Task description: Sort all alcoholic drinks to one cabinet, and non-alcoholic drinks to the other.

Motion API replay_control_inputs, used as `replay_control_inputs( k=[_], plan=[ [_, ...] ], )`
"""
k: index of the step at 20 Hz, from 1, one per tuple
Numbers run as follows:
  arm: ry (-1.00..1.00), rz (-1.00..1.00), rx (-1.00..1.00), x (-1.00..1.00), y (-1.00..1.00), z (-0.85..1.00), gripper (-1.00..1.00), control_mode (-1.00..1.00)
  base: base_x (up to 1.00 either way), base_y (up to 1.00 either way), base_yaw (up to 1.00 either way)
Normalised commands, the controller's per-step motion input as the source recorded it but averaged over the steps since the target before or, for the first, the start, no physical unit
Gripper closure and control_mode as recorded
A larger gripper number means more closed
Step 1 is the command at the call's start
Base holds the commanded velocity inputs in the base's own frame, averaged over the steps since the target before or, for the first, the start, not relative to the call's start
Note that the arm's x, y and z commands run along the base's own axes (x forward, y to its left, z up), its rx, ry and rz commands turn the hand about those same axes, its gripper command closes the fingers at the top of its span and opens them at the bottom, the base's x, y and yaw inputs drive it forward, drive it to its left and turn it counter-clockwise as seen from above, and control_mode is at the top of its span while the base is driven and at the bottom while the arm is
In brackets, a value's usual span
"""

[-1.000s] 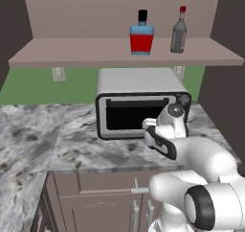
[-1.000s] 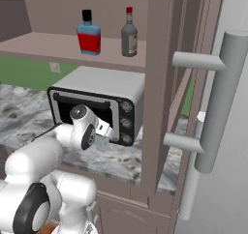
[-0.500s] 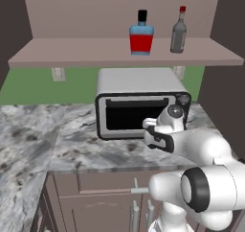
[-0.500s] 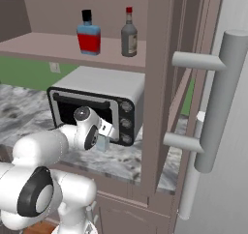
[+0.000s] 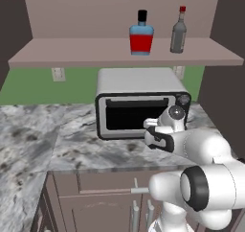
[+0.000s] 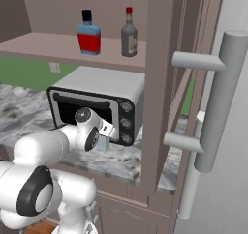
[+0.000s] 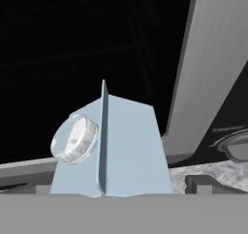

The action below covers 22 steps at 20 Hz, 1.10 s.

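Two alcoholic drinks stand on the open shelf: a squat red-filled bottle with a blue top [image 5: 141,37] [image 6: 89,33] and a slim grey bottle with a red cap [image 5: 178,30] [image 6: 128,33]. A non-alcoholic drink, a pale-blue carton with a clear round cap [image 7: 110,148] [image 6: 103,145], stands on the counter before the toaster oven. My gripper [image 7: 109,187] [image 6: 108,130] [image 5: 154,138] is low at the carton and open, with a dark fingertip [image 7: 198,182] showing to the carton's right. The carton sits between the jaws, and I cannot tell whether they touch it.
The silver toaster oven [image 5: 139,101] [image 6: 97,95] sits on the marble counter [image 5: 43,140] just behind the carton. An open cabinet door with a thick grey bar handle [image 6: 215,102] stands at the right. Lower cabinet fronts [image 5: 91,202] run under the counter.
The hand has crept a little toward the carton in front of the oven while the arm's elbow swung up and inward. The jaws have stayed wide. The bottles have not moved.
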Motion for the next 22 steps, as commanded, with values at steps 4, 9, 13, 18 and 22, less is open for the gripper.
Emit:
replay_control_inputs(
  k=[4,9,13,18,22],
  plan=[
    [0.00,-0.01,0.00,0.00,0.04,-0.02,1.00,-1.00,0.00,0.00,0.00],
    [0.01,0.00,0.00,-0.16,0.01,0.09,1.00,-1.00,0.00,0.00,0.00],
    [0.00,0.00,0.00,-0.63,0.00,0.52,1.00,-1.00,0.00,0.00,0.00],
    [0.02,0.00,0.00,-0.73,0.01,0.57,1.00,-1.00,0.00,0.00,0.00],
    [0.04,0.00,0.00,-0.77,0.04,0.45,1.00,-1.00,0.00,0.00,0.00]
  ],
)
